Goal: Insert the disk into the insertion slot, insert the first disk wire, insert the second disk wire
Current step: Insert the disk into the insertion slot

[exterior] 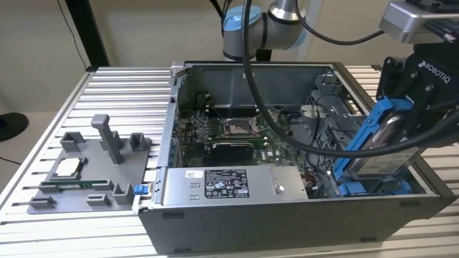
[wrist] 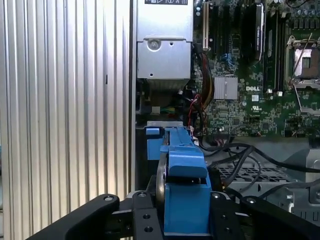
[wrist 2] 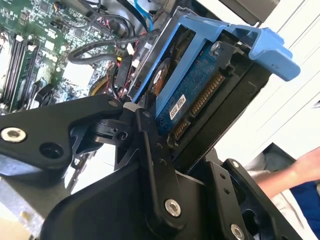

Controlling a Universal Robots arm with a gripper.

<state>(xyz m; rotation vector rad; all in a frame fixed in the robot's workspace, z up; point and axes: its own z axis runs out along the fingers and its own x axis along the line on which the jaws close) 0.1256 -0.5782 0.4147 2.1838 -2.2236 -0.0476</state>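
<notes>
Counted: one disk [exterior: 387, 148] in its blue carrier, one open computer case [exterior: 287, 226], one power-supply box [exterior: 229, 185], one grey fixture tray [exterior: 79, 177], the case and the tray resting on the table [exterior: 122, 91]. Gripped by the tool [exterior: 414, 121], closed on the disk from both sides. Held on edge and tilted over the insertion slot [exterior: 373, 189] at the case's corner on the exterior view's right, lower end dipping inside the case, not yet seated. Reaching in by one arm [exterior: 251, 27] from beyond the case's far wall.
</notes>
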